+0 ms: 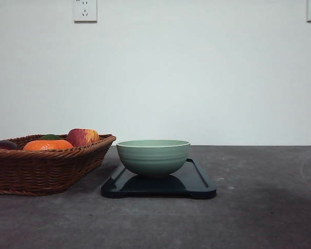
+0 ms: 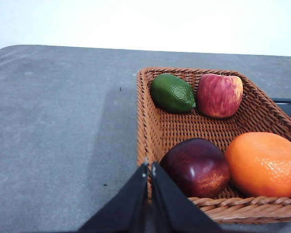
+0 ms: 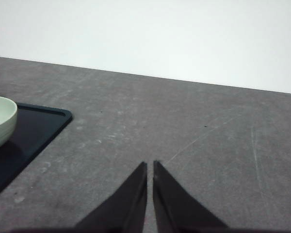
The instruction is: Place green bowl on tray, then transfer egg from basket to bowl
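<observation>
A lime (image 2: 172, 92) is sitting right beside a red-yellow apple (image 2: 219, 95), a dark red plum-like fruit (image 2: 197, 166) is touching an orange (image 2: 265, 163), all over a grey bench (image 2: 58, 131). Two wall sockets (image 1: 85, 10) are showing up top.

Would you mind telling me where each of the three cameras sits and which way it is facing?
Front view: low at the table's near edge, facing the wall; pale green ceramic bowl sits on the flat dark navy tray, brown woven wicker basket beside it.
Left wrist view: above the left gripper, closed, looking into the basket of fruit.
Right wrist view: above the right gripper, closed, over bare grey table.
Shared: bowl and tray in the front and right wrist views.
</observation>
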Available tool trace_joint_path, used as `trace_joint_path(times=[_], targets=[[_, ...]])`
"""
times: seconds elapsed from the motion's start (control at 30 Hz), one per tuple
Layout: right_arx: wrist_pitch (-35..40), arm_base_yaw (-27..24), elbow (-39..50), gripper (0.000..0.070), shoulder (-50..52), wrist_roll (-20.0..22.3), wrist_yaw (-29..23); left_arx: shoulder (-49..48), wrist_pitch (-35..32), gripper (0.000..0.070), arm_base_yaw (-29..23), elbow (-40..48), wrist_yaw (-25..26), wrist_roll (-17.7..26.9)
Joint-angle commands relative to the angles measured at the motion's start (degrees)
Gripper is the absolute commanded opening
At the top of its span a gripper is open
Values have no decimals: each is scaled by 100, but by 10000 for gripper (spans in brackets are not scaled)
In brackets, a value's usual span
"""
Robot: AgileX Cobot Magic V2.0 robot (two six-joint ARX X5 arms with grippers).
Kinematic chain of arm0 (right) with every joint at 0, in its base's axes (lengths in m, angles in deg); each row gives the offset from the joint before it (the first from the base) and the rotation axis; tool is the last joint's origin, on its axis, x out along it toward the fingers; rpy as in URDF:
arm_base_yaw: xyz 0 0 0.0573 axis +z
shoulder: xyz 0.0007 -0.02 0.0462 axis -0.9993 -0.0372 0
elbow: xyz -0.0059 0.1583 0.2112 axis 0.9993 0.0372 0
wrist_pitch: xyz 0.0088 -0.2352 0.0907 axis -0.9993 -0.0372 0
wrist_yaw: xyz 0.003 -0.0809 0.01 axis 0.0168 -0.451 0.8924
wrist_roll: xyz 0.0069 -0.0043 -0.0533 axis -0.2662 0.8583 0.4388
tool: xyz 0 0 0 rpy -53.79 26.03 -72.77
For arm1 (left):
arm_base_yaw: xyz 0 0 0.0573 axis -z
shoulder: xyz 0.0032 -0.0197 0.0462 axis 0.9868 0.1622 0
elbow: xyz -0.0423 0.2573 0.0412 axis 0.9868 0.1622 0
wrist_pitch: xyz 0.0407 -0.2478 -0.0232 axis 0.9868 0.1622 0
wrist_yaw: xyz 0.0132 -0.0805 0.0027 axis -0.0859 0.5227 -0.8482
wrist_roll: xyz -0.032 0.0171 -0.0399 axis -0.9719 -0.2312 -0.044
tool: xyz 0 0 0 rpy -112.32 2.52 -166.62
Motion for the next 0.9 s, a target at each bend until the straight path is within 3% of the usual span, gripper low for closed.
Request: trace_joint_path(times=[0.0,0.87], targets=[[79,-2,24,15,0,-61,-17,-7,11,0,0,109,2,46],[79,-2,24,15,0,-61,-17,-7,11,0,0,109,2,44]])
